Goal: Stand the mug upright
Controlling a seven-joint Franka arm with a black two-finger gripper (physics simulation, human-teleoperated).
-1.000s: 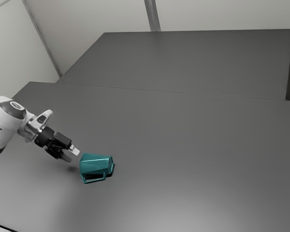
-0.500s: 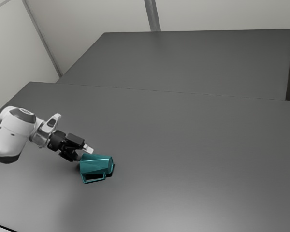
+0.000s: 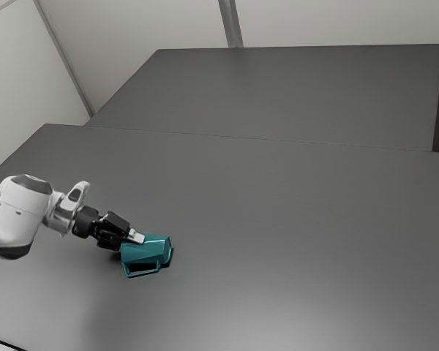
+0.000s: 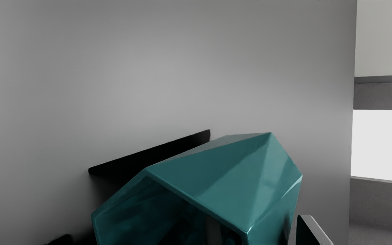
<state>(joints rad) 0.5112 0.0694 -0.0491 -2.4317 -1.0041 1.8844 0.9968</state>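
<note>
The teal faceted mug lies on its side on the grey table, its mouth toward the exterior view's left and its handle toward that view's bottom. My gripper is at the mouth end, fingers open. In the wrist view the mug faces the camera with its dark opening. There the gripper straddles the mug's wall: one finger reaches inside the mouth, while the other finger stands outside, a narrow gap from the wall.
The grey table stretches around the mug, with another grey surface behind it. Pale walls rise beyond. A dark shadow lies beside the mug.
My gripper has moved toward the exterior view's right and down to the mug's mouth, one finger now inside it. The mug has not visibly moved.
</note>
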